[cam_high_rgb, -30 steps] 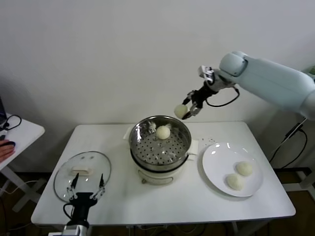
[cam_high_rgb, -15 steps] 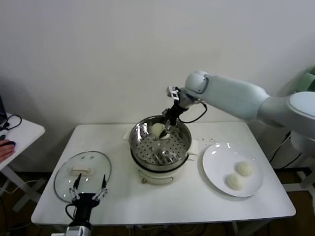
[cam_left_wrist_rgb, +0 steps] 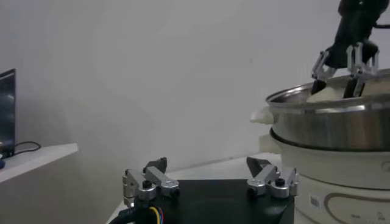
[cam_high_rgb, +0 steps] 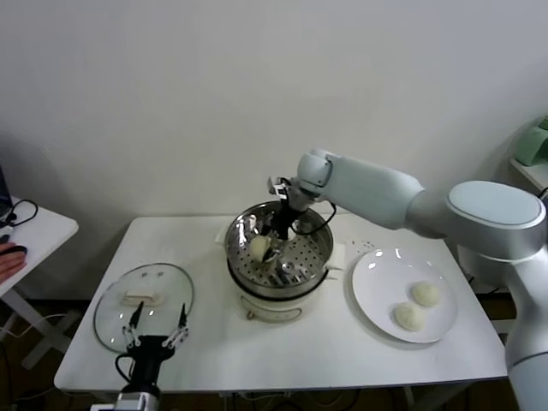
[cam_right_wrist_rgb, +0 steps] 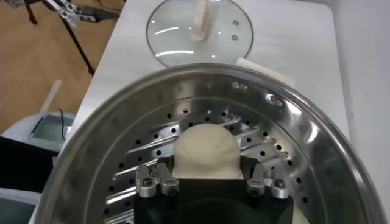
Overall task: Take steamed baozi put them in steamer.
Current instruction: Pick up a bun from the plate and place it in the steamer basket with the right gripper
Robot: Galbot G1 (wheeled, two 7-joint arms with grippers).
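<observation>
My right gripper [cam_high_rgb: 264, 248] is down inside the steamer [cam_high_rgb: 318, 248], shut on a cream-white baozi [cam_high_rgb: 258, 247]. In the right wrist view that baozi [cam_right_wrist_rgb: 205, 149] sits between the fingers [cam_right_wrist_rgb: 263, 181], just over the perforated floor of the steamer [cam_right_wrist_rgb: 304, 122]. Two more baozi [cam_high_rgb: 425, 294] [cam_high_rgb: 409, 317] lie on the white plate [cam_high_rgb: 377, 287] at the right. The left wrist view shows the steamer [cam_left_wrist_rgb: 341, 128] from the side, with the right gripper [cam_left_wrist_rgb: 342, 76] dipping into it. My left gripper [cam_high_rgb: 155, 330] [cam_left_wrist_rgb: 210, 182] hangs open and empty at the table's front left.
The glass lid [cam_high_rgb: 144, 295] [cam_right_wrist_rgb: 199, 30] lies flat on the table at the left, just behind my left gripper. White handles stick out at the steamer's sides. A small side table [cam_high_rgb: 34, 227] stands at far left.
My right arm swung left and down, carrying the baozi from above the steamer's far right rim into the basket. The left arm has stayed where it was.
</observation>
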